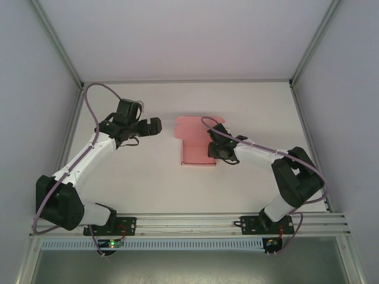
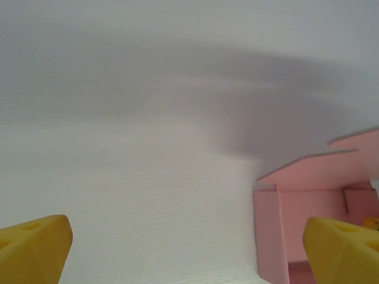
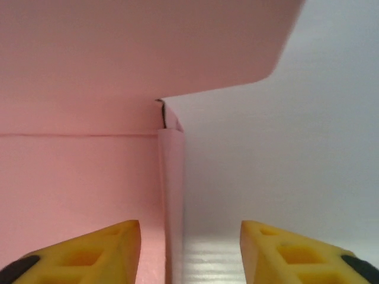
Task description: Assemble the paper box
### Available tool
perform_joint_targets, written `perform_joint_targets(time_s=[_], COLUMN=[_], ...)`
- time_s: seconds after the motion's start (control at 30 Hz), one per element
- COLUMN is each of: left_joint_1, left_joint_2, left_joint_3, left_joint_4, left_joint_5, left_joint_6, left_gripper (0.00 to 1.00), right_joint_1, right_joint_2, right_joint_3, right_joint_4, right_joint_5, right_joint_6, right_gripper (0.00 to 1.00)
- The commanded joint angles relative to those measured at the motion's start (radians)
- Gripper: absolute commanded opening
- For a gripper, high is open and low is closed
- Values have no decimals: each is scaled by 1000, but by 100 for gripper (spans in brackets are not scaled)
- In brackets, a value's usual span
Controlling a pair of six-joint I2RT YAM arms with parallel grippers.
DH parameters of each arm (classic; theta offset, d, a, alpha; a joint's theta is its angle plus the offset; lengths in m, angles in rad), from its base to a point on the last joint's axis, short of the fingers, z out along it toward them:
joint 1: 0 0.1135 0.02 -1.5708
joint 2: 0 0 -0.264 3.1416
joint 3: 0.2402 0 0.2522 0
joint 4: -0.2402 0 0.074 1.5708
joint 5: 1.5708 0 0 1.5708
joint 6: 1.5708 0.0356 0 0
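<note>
On table point(image 1: 142, 177): pink paper box point(image 1: 194, 148), partly folded, side walls raised.

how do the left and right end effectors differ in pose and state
The left end effector hangs over bare table, apart from the paper box; the right end effector is at the box's right edge. The left has nothing between its fingers; the right straddles a raised side flap. Both are open, with yellow fingers.
</note>
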Motion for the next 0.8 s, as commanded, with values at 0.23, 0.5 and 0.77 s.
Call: perform_joint_targets(time_s=[0.23,0.5,0.77], left_joint_1=[3,0,-51], left_joint_2=[160,437,519], left_joint_3=[89,325,425], left_joint_4=[106,-60,-197], left_joint_5=[304,632,551], left_joint_6=[301,567,660], left_gripper=[100,98,82], right_joint_1=[-172,-350,-370], right_joint_2=[-232,-67,74], right_joint_3=[19,157,319], right_joint_4=[91,119,-67], right_joint_5=[-290,-763,-843], right_joint_6=[-589,-1018,-1133], right_gripper=[98,97,56])
